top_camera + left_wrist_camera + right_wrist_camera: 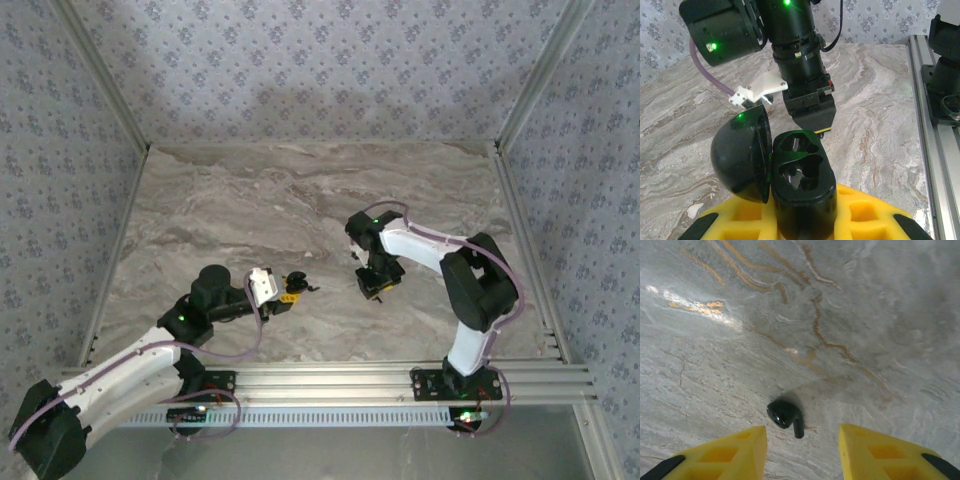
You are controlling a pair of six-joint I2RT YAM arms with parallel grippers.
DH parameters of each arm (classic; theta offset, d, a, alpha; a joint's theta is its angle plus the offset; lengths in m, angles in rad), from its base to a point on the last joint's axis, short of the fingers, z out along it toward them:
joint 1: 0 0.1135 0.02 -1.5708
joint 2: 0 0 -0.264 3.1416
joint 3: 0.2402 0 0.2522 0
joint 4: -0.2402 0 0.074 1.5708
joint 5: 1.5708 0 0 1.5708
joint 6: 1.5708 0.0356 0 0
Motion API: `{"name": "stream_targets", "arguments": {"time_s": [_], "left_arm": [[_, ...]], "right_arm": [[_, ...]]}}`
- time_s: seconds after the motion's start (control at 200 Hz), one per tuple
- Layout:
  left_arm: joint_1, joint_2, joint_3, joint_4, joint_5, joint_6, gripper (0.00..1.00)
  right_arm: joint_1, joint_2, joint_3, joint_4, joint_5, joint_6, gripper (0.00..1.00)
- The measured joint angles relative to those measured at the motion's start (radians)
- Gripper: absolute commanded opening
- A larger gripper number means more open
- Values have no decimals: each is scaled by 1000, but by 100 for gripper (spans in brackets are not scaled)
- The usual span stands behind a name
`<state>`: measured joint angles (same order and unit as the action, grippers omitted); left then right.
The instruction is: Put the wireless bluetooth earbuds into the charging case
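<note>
My left gripper (802, 222) is shut on the black charging case (802, 185), which stands upright between its yellow fingers (875, 215). The case's domed lid (740, 155) hangs open to the left and its two wells face up. In the top view the case (295, 283) is at the table's front middle, held by the left gripper (283, 292). One small black earbud (785, 413) lies on the marble, stem towards me. My right gripper (802, 450) stands open just above it, a yellow finger (740, 450) on either side, not touching. The right gripper (372, 288) is to the right of the case.
The marble tabletop (300, 200) is boxed in by patterned walls. An aluminium rail (400, 380) runs along the front edge and another rail (922, 125) along the right side. The right arm's wrist (812, 112) hangs close behind the open case.
</note>
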<state>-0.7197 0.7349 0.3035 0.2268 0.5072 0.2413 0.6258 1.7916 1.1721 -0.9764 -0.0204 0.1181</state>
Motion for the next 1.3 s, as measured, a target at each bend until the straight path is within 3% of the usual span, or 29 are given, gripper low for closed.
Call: {"name": "stream_targets", "arguments": {"time_s": [0.904, 1.304], "left_arm": [[6, 26, 0, 2, 0, 0, 15], [6, 26, 0, 3, 0, 0, 15]], "right_arm": [[35, 92, 44, -19, 6, -15, 39], [36, 101, 42, -19, 13, -21, 24]]}}
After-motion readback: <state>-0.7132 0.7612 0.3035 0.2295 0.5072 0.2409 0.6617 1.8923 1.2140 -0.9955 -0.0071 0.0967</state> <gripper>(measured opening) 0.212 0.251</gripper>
